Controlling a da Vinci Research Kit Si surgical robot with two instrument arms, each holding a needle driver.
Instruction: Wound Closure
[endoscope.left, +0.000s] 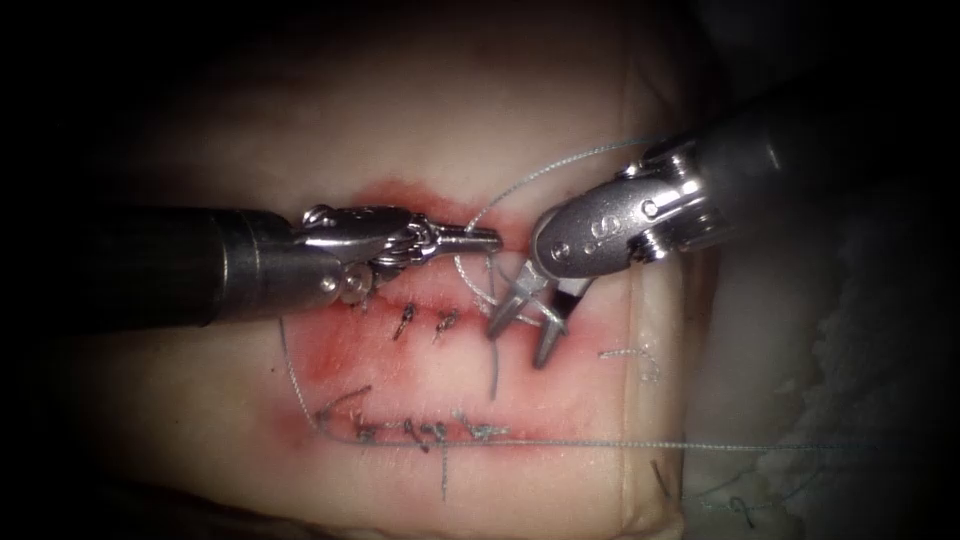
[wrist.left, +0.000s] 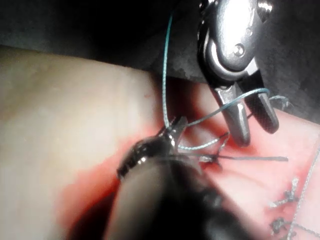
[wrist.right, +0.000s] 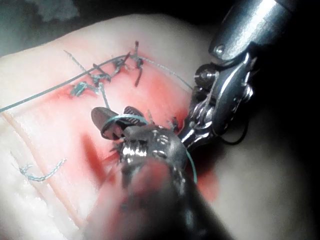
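My left tool (endoscope.left: 483, 238) comes in from the left over the upper cut (endoscope.left: 420, 300) in the tissue (endoscope.left: 450, 130). Its jaws are shut on the blue thread (endoscope.left: 560, 165), which rises toward the upper right. My right tool (endoscope.left: 520, 340) points down at the cut's right end, its jaws open and holding nothing, with the thread curling beside them. The left wrist view shows the left tool (wrist.left: 175, 126) pinching the thread (wrist.left: 165, 65) and a strand lying across the right tool (wrist.left: 256, 132). In the right wrist view, thread (wrist.right: 125, 117) drapes over the open right tool (wrist.right: 117, 120), beside the left tool (wrist.right: 220, 105).
Two knotted stitches (endoscope.left: 425, 322) sit on the upper cut, ringed by red fluid (endoscope.left: 340, 350). A lower cut (endoscope.left: 430, 432) is closed with several stitches. A long strand (endoscope.left: 650, 443) runs off to the right, and a cut tail (endoscope.left: 495, 370) hangs below the right tool.
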